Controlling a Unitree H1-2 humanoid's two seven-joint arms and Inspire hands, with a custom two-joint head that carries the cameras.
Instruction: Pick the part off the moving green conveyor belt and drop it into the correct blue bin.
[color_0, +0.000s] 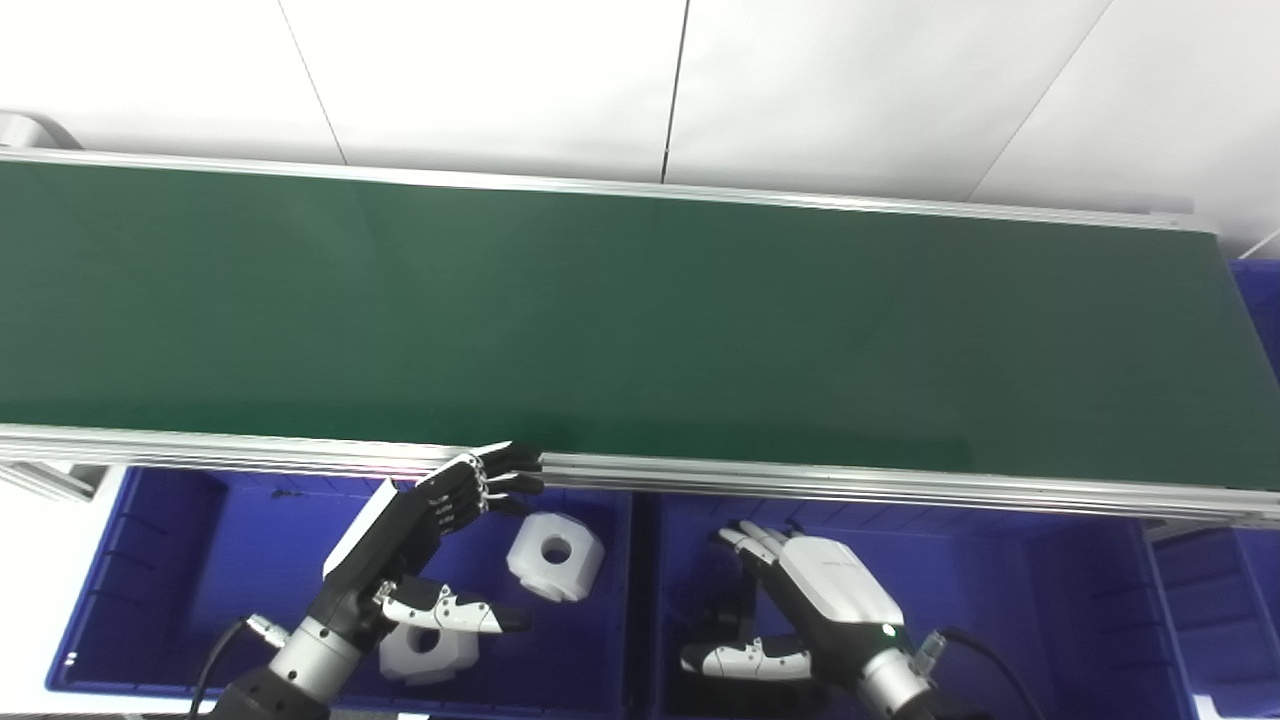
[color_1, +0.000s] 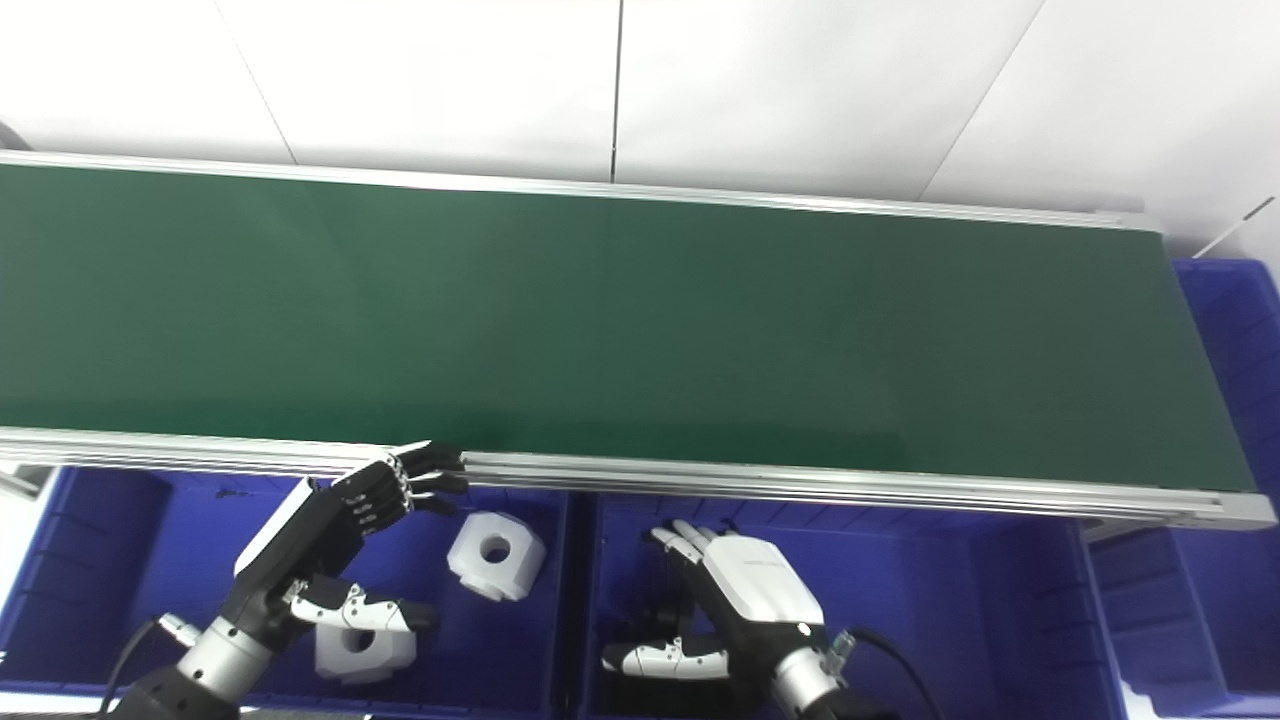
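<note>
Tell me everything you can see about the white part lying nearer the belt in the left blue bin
The white part is a chunky block with cut corners and a round hole through its middle; it looks like matte plastic. It lies tilted on the floor of the left blue bin, hole facing up, close to the divider wall. The left robot hand hovers open just above and to its left, not touching it. A second white part lies apart from it, nearer the camera. Nothing else touches it.
</note>
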